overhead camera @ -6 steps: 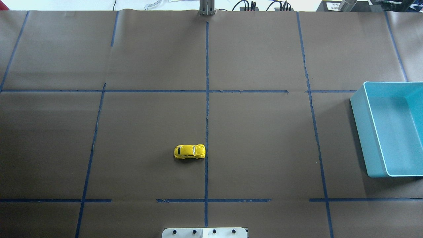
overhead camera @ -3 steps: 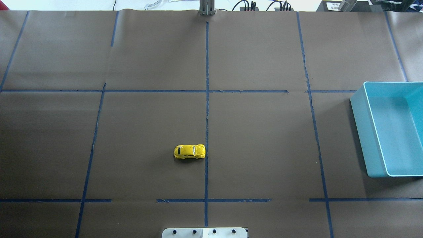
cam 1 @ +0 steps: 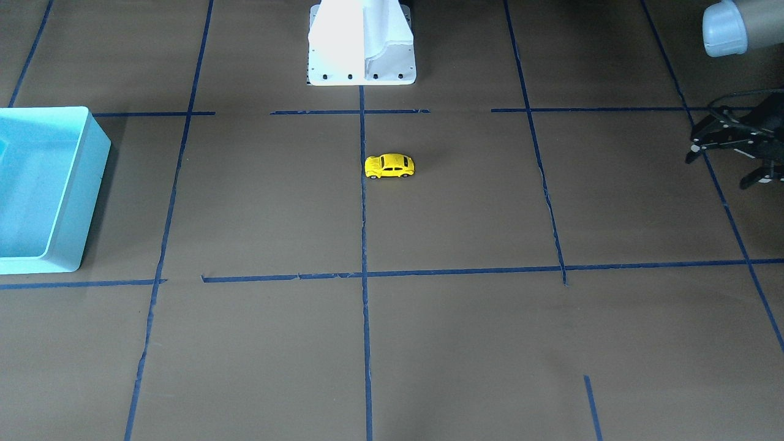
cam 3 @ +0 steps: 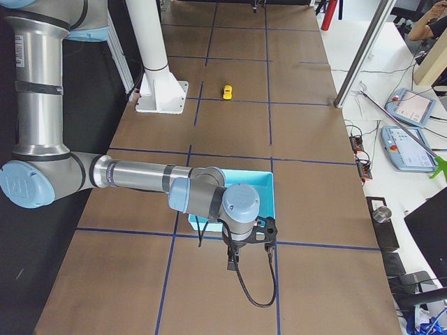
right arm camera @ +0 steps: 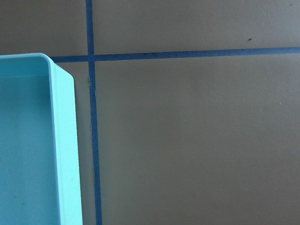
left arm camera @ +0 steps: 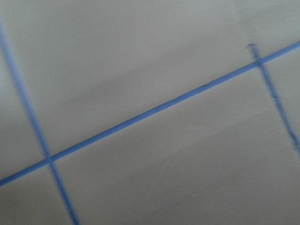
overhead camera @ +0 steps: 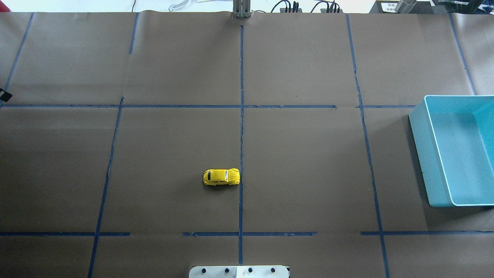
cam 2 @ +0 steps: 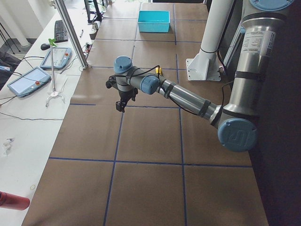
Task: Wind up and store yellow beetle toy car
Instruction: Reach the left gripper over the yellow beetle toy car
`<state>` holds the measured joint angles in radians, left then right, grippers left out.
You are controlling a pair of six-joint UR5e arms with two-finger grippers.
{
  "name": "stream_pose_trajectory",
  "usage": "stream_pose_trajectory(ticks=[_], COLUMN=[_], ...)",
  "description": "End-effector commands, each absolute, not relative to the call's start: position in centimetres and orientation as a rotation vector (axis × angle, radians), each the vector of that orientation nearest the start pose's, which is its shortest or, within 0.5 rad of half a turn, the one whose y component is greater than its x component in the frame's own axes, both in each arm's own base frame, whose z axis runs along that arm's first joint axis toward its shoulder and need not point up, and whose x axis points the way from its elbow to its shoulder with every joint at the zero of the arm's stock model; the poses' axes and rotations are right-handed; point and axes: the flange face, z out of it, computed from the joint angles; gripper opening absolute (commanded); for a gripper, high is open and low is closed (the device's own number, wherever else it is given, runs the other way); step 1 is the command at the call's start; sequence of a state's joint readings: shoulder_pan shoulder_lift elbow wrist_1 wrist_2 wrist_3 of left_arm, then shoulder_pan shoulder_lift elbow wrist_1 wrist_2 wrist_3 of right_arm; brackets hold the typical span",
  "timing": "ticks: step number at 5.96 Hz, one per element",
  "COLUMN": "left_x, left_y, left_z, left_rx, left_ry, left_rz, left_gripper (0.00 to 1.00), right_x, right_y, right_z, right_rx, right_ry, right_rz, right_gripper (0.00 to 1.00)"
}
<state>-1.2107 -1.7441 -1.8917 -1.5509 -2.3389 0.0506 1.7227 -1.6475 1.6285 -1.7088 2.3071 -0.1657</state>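
Nothing is gripped yet, so the work appears to be at its first step, the reach for the car. The yellow beetle toy car [overhead camera: 221,177] stands on its wheels near the middle of the table [overhead camera: 308,154], somewhat closer to the robot's edge than to the far edge. It is on the robot's left of the centre tape line [overhead camera: 241,135], with one end just beside that line, and its length runs parallel to the robot's edge. It is a tiny, rounded, bright yellow shell with dark windows and small black wheels, glossy on the roof; which end is the nose is too small to tell. The left gripper [cam 1: 718,166] hangs at the left edge of the table, well apart from the car, with its fingers spread wide and nothing between them. The right gripper [cam 3: 246,237] hangs at the right end of the table, just beside a corner of the light blue bin [overhead camera: 418,131]. It is open, though only the side view shows it. The next move likely calls for the left gripper to cross to the car and straddle its narrow sides. It then has to close gently on so small and slick a body, pressing the wheels down to wind it before the trip to the bin at the right edge.
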Motion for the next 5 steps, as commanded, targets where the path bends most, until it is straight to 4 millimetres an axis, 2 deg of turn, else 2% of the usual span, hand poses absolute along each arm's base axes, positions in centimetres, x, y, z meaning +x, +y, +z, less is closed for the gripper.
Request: stream_pose_trajectory(ticks=[1, 2, 3, 4, 5], left_x=[22.4, 28.8, 34.4, 38.7, 44.5], left_y=[-52.9, -50.7, -47.8, -46.3, -44.7], left_z=[31.9, 26.6, 22.1, 17.2, 13.7], left_rx=[0.44, 0.486, 0.516, 0.575, 0.582], left_ry=[0.879, 0.928, 0.979, 0.983, 0.987], left_rz=[0.765, 0.901, 1.019, 1.089, 1.158], left_gripper=[1.0, 1.0, 1.0, 1.0, 1.0], right_x=[13.3, 13.3, 13.3, 13.3, 13.3], right_y=[-43.1, -43.1, -43.1, -43.1, -43.1], right_z=[68.2, 68.2, 68.3, 68.3, 68.2], right_rx=[-0.031, -0.031, -0.033, -0.033, -0.031], right_ry=[-0.749, -0.749, -0.749, -0.749, -0.749], right_rz=[0.044, 0.044, 0.045, 0.045, 0.044], right_gripper=[1.0, 1.0, 1.0, 1.0, 1.0])
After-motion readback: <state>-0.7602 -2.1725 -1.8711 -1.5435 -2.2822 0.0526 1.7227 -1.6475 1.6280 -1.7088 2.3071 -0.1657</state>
